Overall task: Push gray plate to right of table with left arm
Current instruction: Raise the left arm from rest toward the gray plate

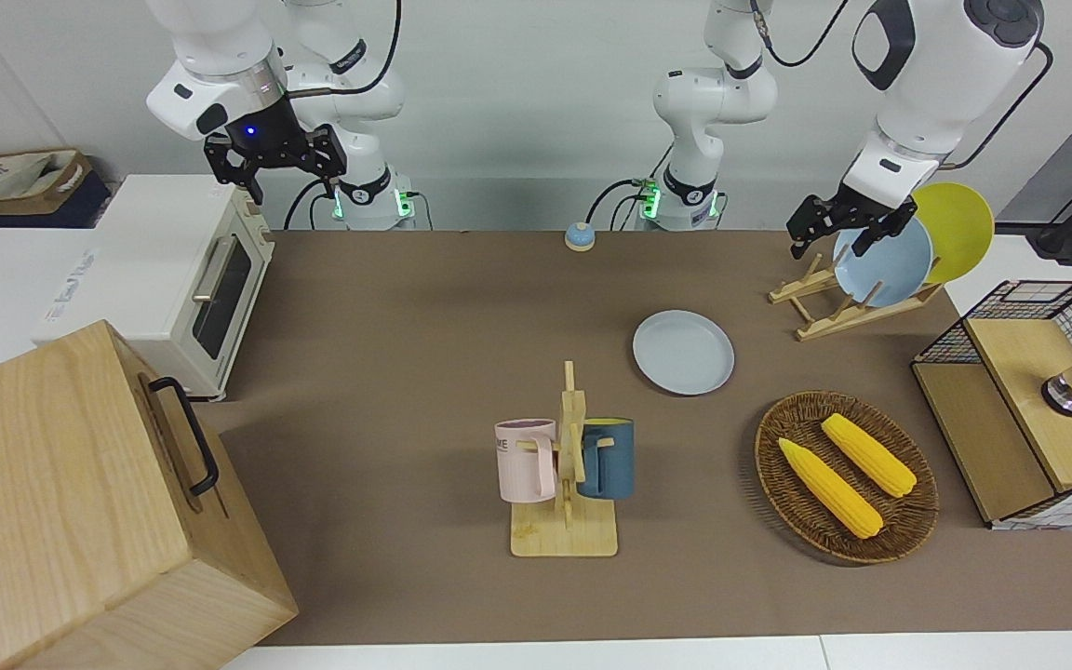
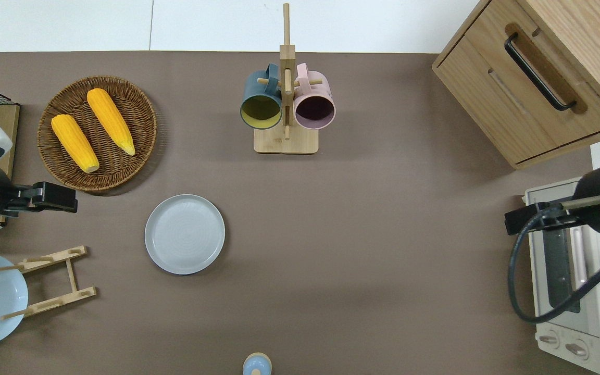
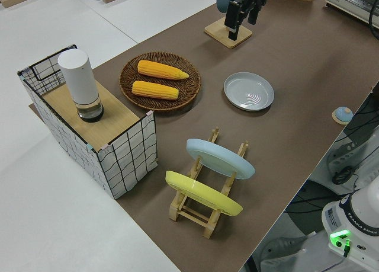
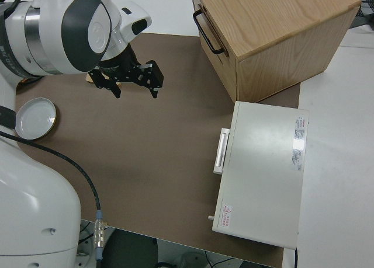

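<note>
The gray plate lies flat on the brown table, about midway across it; it also shows in the overhead view, the left side view and the right side view. My left gripper is open and empty, up in the air. In the overhead view my left gripper is over the table between the wicker basket and the plate rack, apart from the gray plate, toward the left arm's end. It also shows in the left side view. My right gripper is open and parked.
A wicker basket with two corn cobs lies farther from the robots than the plate. A wooden rack holds a bluer plate and a yellow plate. A mug stand, a toaster oven, a wooden cabinet, a wire crate and a small bell also stand here.
</note>
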